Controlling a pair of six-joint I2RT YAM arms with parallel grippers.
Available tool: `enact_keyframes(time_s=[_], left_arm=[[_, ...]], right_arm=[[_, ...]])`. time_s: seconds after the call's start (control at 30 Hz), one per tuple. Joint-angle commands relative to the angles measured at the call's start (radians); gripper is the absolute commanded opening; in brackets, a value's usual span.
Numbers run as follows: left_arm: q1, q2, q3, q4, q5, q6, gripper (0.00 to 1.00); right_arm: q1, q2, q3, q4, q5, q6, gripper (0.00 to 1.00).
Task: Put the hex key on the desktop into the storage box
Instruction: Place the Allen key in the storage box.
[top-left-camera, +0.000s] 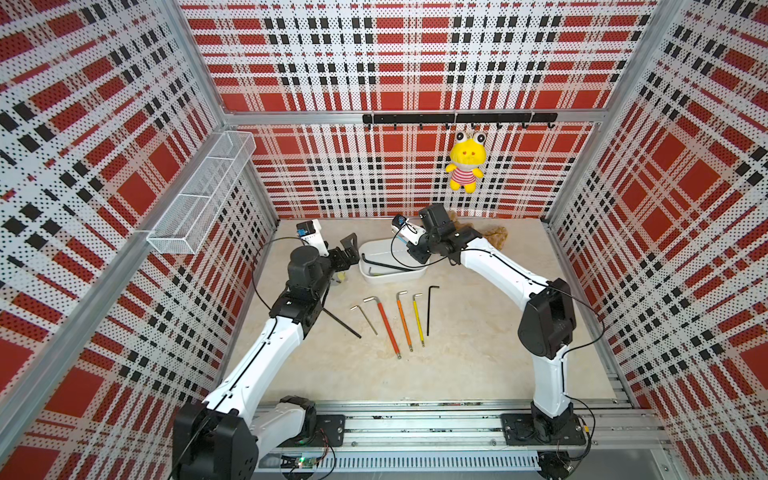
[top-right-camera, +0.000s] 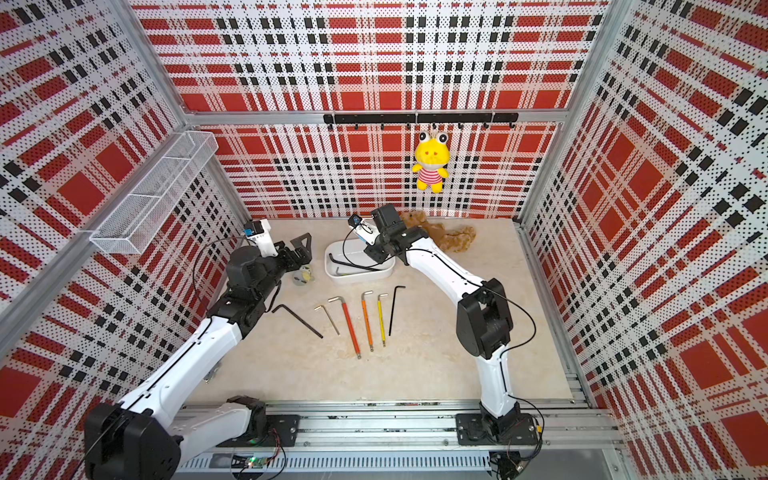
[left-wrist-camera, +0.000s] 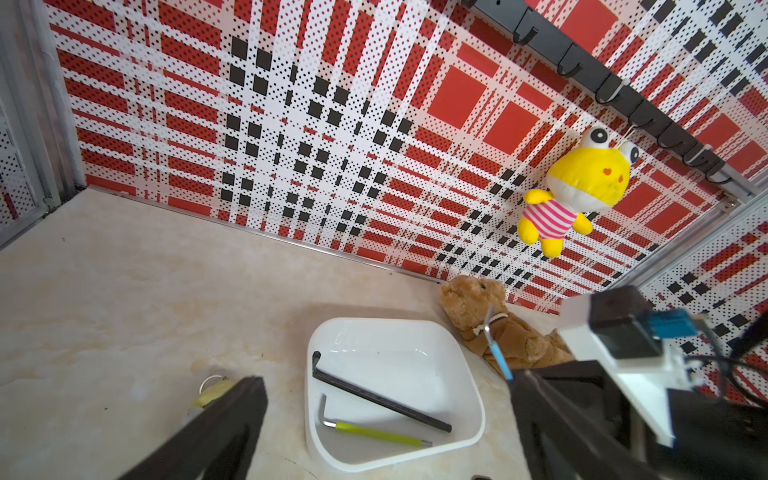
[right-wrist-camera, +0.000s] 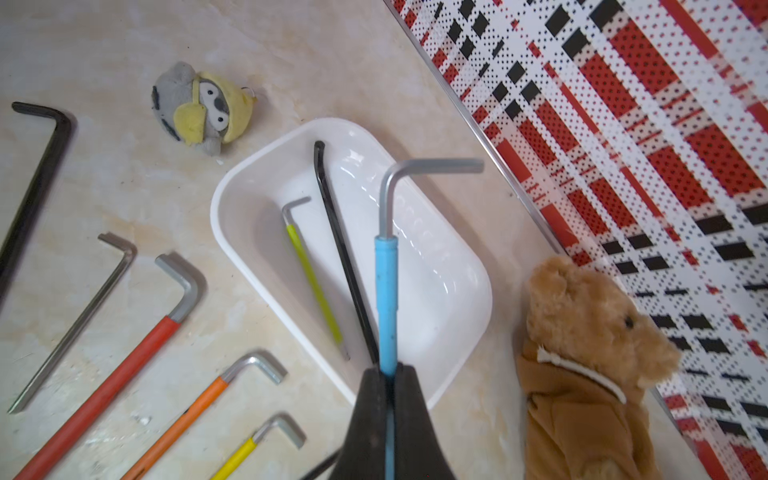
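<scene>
Nearest us, a row of hex keys lies loose on the desktop, on the near side of the storage box. Left of the box, the left gripper hangs with fingers spread wide, holding nothing. Above the box, the right gripper pinches the blue hex key tight. Inside the box lie a black key and a green key. Beyond the box sits a teddy bear.
</scene>
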Motion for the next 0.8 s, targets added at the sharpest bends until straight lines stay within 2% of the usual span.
enact_keyframes(time_s=[0.0,0.27,0.77], left_arm=[[0.007,-0.024,0.007,-0.004,-0.011,0.003,0.99],[0.009,-0.035,0.005,-0.023,-0.029,0.015,0.99],[0.006,-0.004,0.007,-0.008,-0.017,0.006,0.99]], right_arm=[[0.011,0.142,0.109,0.035,-0.052,-0.067,0.0],[0.013,0.369,0.373,-0.04,-0.055,-0.067,0.0],[0.023,0.477,0.39,-0.065,-0.088,-0.056,0.0]])
